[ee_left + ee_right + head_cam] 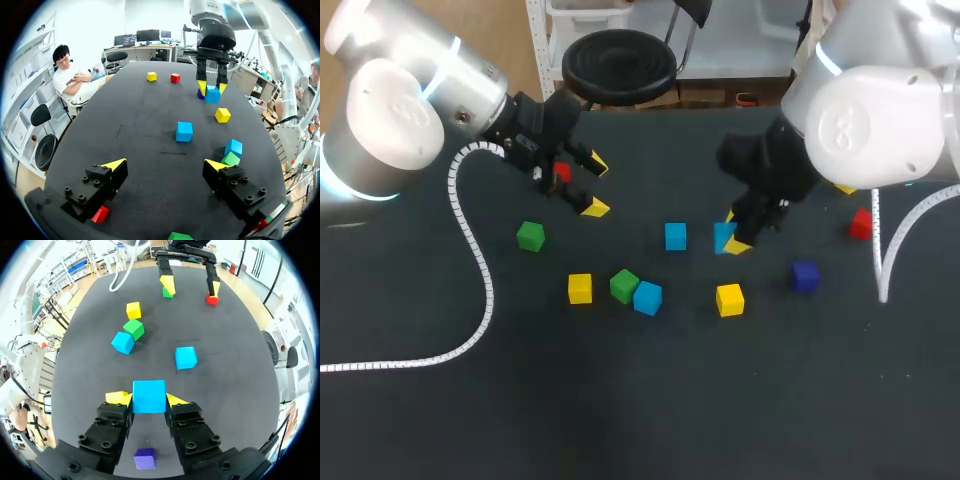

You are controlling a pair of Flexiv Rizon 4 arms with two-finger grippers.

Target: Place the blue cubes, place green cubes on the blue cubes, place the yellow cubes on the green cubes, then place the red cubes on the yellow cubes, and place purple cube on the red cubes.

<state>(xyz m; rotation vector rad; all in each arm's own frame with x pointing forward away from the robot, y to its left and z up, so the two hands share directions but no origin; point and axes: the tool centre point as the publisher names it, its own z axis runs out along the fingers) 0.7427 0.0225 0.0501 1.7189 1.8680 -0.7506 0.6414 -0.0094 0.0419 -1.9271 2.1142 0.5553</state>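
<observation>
My right gripper [732,232] is shut on a blue cube [149,396], low over the table's middle right. A second blue cube [675,236] lies just left of it. A third blue cube [647,297] touches a green cube [624,285], with a yellow cube [580,288] beside them. Another yellow cube [729,299] and the purple cube [805,276] lie near the right gripper. A red cube [861,224] sits far right. My left gripper [165,165] hangs open at the back left, over a red cube [100,214], with a green cube [530,236] close by.
A yellow cube [151,76] sits at the right side of the table, partly hidden by my right arm in the head view. A white coiled cable [470,240] trails from my left arm across the left side of the dark table [640,400].
</observation>
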